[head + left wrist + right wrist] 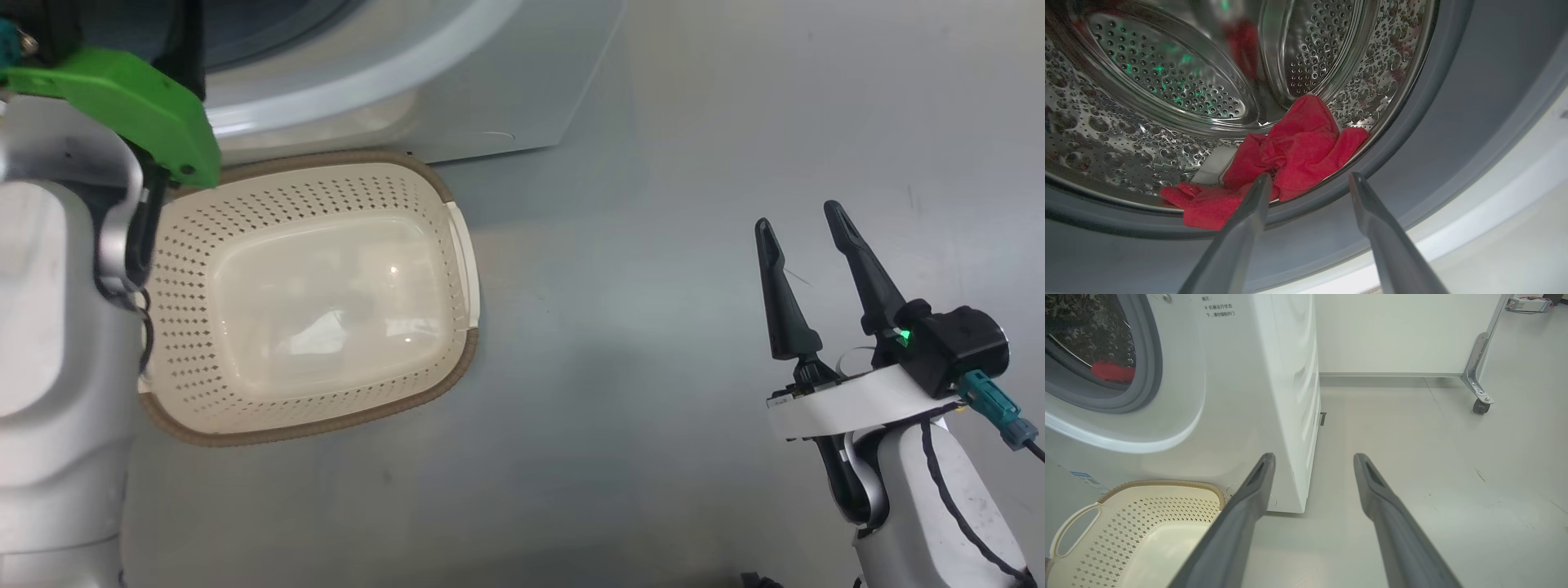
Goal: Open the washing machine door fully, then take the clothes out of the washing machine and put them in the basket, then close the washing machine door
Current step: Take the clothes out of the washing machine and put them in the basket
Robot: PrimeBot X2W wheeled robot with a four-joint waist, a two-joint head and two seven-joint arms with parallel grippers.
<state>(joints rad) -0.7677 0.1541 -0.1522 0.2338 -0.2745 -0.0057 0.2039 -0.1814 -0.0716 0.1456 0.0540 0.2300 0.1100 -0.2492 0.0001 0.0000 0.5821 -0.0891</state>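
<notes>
Judging the red clothes (1298,151) light, limp, possibly damp, I'd pinch their raised middle fold; left gripper (1310,176) fingers (1249,212) spread just short, right gripper (798,214) likewise spread.

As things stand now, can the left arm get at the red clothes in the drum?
Probably yes: the left gripper is open at the mouth of the drum, and the clothes lie just ahead with nothing between.
</notes>
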